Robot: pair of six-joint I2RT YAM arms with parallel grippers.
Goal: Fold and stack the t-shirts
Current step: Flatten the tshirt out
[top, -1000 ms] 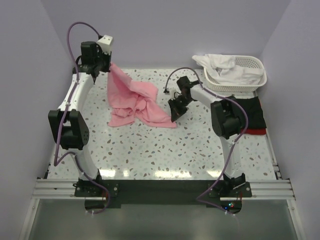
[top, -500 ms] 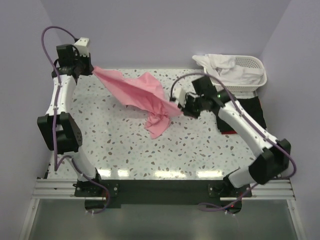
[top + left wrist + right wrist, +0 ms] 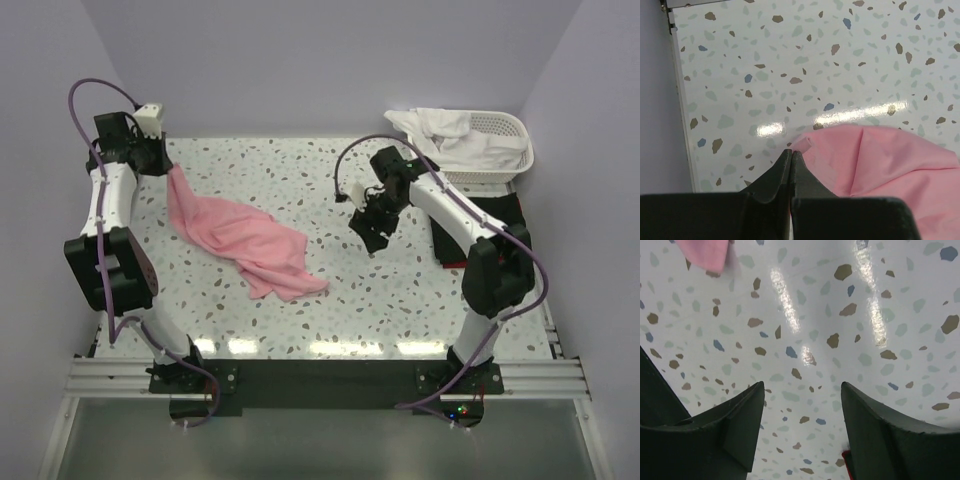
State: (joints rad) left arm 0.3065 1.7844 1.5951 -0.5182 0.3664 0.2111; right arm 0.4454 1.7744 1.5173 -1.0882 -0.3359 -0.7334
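Left tool [image 3: 163, 166] [image 3: 791, 153]: jaws pressed together, no gap visible in the left wrist view. A corner of the pink t-shirt [image 3: 243, 240] [image 3: 880, 165] is pinched between the tips; a small fold of pink cloth pokes out just at the tip line. This tool sits at the far left of the worktop [image 3: 400, 300], near the left wall.

Pink t-shirt: one end is lifted at the left tool. The rest runs down and to the right across the speckled worktop, lying rumpled and unfolded. Its loose end rests left of centre, toward the near edge.

Right tool [image 3: 378, 230] [image 3: 802, 390]: jaws stand apart with a wide gap and nothing between them. Only bare speckled worktop shows through the gap. It hangs over the middle of the worktop, well apart from the pink t-shirt. In the right wrist view a scrap of pink shows at the top left corner [image 3: 705, 252].

Other items: a white t-shirt [image 3: 450, 135] is heaped in the white lattice basket [image 3: 512, 152] at the far right corner, partly draped over the rim. A black t-shirt [image 3: 503, 222] lies flat on the worktop just in front of the basket, partly hidden by the right arm.
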